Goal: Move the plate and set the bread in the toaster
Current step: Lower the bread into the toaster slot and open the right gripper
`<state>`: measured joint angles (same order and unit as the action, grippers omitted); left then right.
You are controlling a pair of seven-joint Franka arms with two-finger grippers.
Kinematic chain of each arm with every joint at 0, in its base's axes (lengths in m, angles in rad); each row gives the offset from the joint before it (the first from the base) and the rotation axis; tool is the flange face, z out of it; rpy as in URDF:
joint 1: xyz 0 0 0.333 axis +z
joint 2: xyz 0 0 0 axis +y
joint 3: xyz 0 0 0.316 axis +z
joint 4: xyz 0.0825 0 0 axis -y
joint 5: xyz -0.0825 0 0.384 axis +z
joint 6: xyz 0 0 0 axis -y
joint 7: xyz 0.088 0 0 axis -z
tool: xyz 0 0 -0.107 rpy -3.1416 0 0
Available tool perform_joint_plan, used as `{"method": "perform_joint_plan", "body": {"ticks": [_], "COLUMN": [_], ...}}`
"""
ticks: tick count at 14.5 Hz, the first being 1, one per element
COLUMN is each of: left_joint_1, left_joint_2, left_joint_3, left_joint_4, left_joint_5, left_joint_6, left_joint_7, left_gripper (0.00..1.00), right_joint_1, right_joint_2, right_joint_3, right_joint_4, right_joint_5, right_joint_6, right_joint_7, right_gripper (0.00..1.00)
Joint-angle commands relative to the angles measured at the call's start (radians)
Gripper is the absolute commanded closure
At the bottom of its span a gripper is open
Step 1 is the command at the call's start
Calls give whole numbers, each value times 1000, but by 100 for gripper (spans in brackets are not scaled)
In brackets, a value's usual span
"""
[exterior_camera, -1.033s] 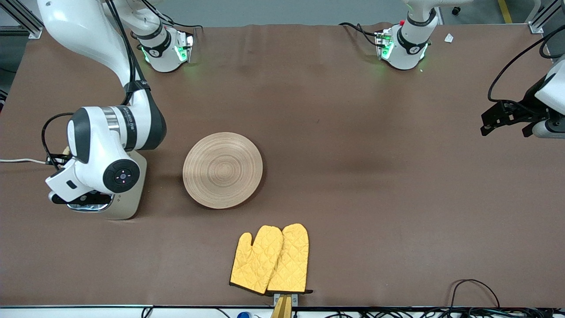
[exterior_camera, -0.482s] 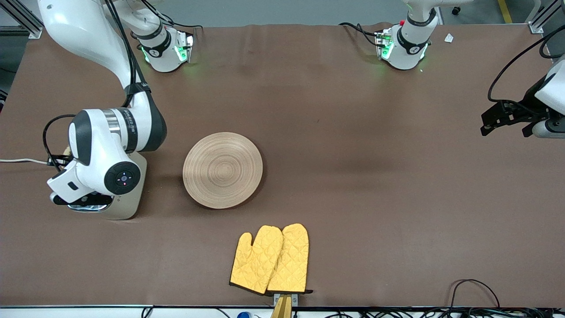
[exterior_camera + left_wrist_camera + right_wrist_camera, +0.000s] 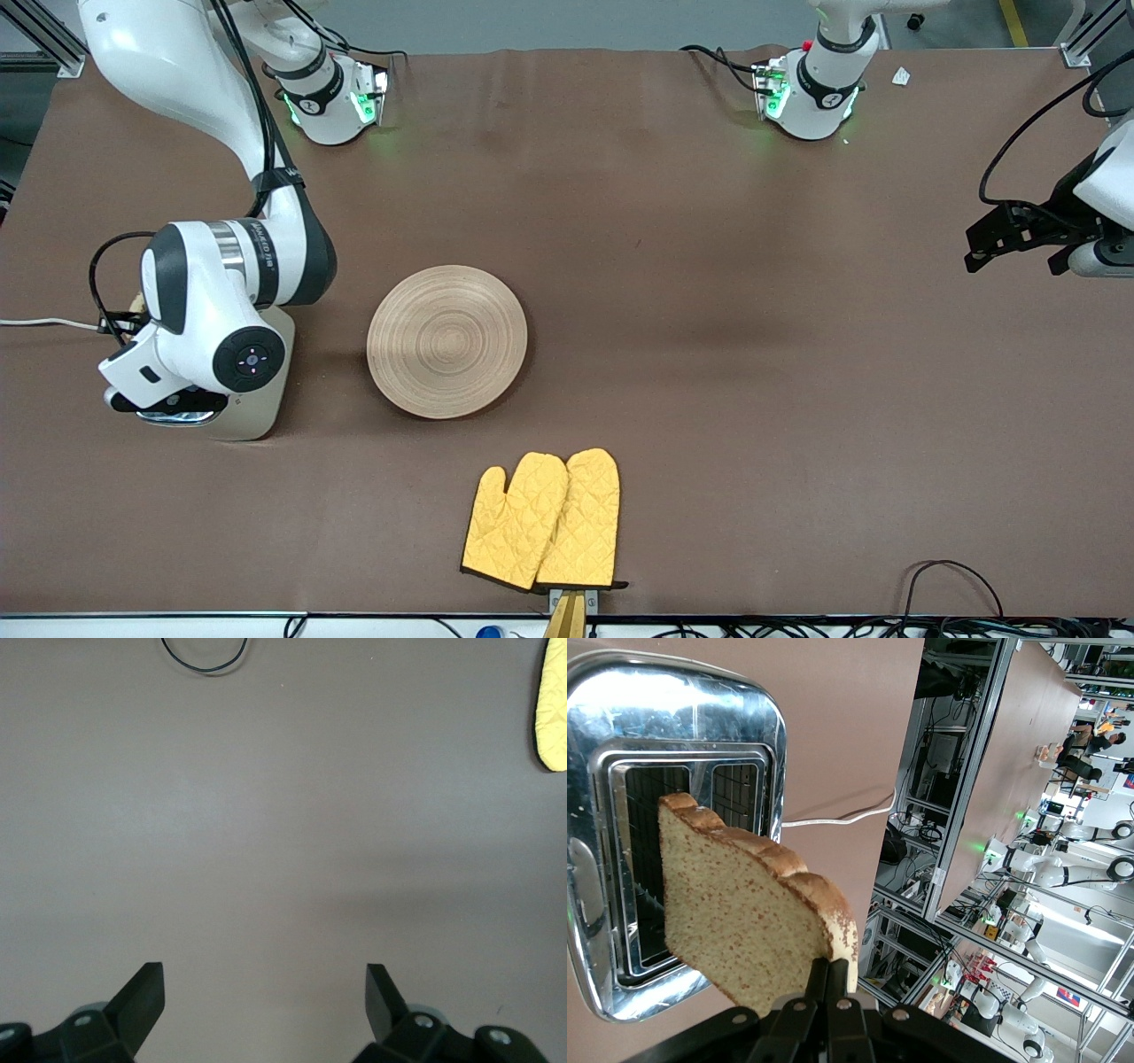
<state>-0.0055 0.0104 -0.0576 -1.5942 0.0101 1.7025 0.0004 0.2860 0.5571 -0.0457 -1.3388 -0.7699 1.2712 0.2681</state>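
The right arm is reaching down over the toaster [image 3: 235, 416] at its own end of the table, and since a second ago its wrist has barely moved. In the right wrist view the right gripper [image 3: 830, 979] is pinching the bread [image 3: 749, 921] by its lower crust edge, the two fingers pressed tight together on it, and the slice is hanging tilted just above the toaster's [image 3: 673, 815] shiny chrome top, its speckled face overlapping the open slots but not yet inside either one. A white cord [image 3: 833, 819] is trailing from the toaster across the brown table [image 3: 709, 354]. The plate [image 3: 447, 341] is lying flat on the table beside the toaster, toward the middle, exactly where it lay in the earlier frames and touched by nothing. A pair of yellow oven mitts [image 3: 542, 521] is resting nearer to the front camera than the plate, also unmoved. The left arm is waiting at its end of the table, unchanged, with the left gripper [image 3: 264, 992] hovering over bare tabletop, its fingers spread wide and holding nothing.
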Motion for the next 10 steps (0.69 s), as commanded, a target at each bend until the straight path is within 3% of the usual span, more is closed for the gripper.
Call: {"method": "perform_joint_plan", "body": {"ticks": [1,10], "left_joint_1": [-1,-1], "left_joint_2": [5,5], "left_joint_3": [1,1], "left_joint_4": [11,11], "left_joint_5": [-10,-10], "left_joint_6": [5,5], "left_joint_7": [12,12], "left_gripper": [0,0], "right_joint_1": [-8,-11], "right_joint_2": [6,53], "right_joint_3": [12,12], "right_joint_4": [4,0], "right_joint_5": [3,113], "right_joint_6": [-13,36], "right_joint_7": [3,25], "right_gripper": [100,100]}}
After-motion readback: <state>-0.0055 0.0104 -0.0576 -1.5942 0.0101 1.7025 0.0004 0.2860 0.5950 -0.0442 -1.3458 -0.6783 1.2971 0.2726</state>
